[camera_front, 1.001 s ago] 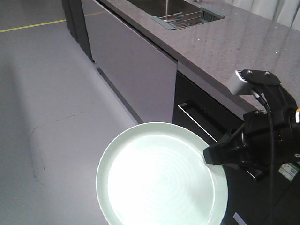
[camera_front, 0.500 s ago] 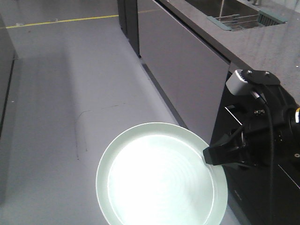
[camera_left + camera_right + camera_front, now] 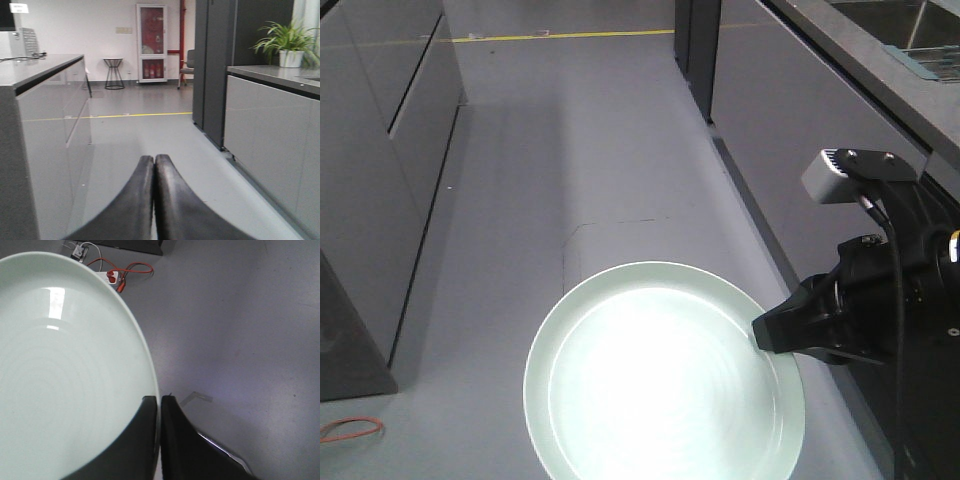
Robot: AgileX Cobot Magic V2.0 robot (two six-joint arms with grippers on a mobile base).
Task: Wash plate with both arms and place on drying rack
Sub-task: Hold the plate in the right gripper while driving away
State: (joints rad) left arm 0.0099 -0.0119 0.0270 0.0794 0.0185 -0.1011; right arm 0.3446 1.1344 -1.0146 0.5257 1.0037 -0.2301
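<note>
Over the floor [image 3: 600, 150], the right end effector [image 3: 770, 335] pinches the plate [image 3: 660, 390] rim; the left end effector [image 3: 154, 167] is pressed together.

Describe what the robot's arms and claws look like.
The right arm is matte black and blocky, with a black cable running along it and a small light grey camera box on top. The right claw has two smooth black fingers curving to blunt tips. The left claw shows the same dark, curved pair; the rest of that arm is out of view.
</note>
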